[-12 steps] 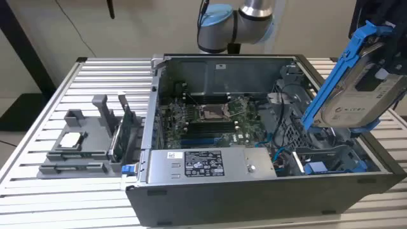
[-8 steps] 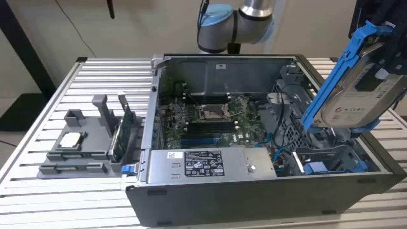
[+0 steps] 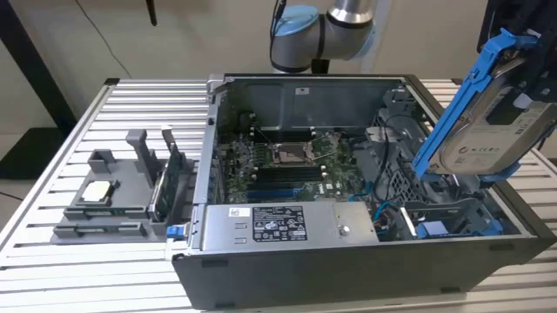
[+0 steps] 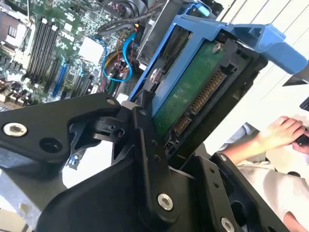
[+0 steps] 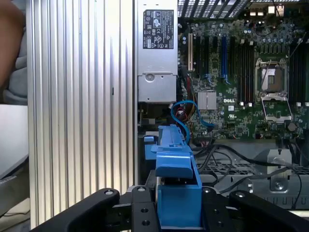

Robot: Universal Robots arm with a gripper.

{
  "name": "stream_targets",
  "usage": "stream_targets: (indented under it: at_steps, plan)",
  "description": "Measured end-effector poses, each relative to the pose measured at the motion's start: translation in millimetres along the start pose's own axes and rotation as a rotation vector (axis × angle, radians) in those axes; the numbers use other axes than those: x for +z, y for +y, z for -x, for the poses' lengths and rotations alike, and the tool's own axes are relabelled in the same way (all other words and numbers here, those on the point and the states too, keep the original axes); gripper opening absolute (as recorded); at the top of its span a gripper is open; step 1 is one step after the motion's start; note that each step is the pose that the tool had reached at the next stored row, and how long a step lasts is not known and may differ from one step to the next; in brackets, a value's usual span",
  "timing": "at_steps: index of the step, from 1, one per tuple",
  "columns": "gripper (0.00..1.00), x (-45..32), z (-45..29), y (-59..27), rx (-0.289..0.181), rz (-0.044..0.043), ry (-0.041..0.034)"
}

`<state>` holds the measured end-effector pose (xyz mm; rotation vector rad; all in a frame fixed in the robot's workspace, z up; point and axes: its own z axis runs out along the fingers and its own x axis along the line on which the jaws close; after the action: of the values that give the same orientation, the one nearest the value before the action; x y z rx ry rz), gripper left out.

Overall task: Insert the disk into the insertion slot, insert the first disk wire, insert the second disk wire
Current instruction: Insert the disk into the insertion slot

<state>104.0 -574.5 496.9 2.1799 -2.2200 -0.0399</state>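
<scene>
Your fingers [image 4: 145, 130] are clamped on the disk [image 3: 492, 130], one on each side of its blue carrier. In both wrist views you can see them hard against the plastic frame. You are holding the disk in the air, standing steeply on edge and leaning a little. Its white label faces the exterior view, and its green circuit board with the connector row faces the second wrist view. It hangs over the end of the open computer case [image 3: 348, 274] at the exterior view's right, above the insertion slot [image 3: 452, 215] and clear of it, and the slot's blue rails show beneath. Your arm [image 3: 322, 26] comes in from behind the case's far wall, its grey and blue joint beyond the motherboard [image 3: 287, 156]. A blue cable [image 5: 186, 113] loops loose beside the power-supply box [image 5: 157, 53]. The case sits on the slatted table [image 3: 113, 111], and a person's hand [image 4: 282, 130] rests beyond the disk.
</scene>
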Motion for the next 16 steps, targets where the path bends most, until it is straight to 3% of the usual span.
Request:
stream_targets:
  at_steps: [7, 16]
  plan:
    - [0.33, 9.7, 0.1, -1.1, 0.001, -0.0026, -0.0017]
    - [0.33, 23.2, 0.0, -10.4, 0.001, -0.0026, -0.0023]
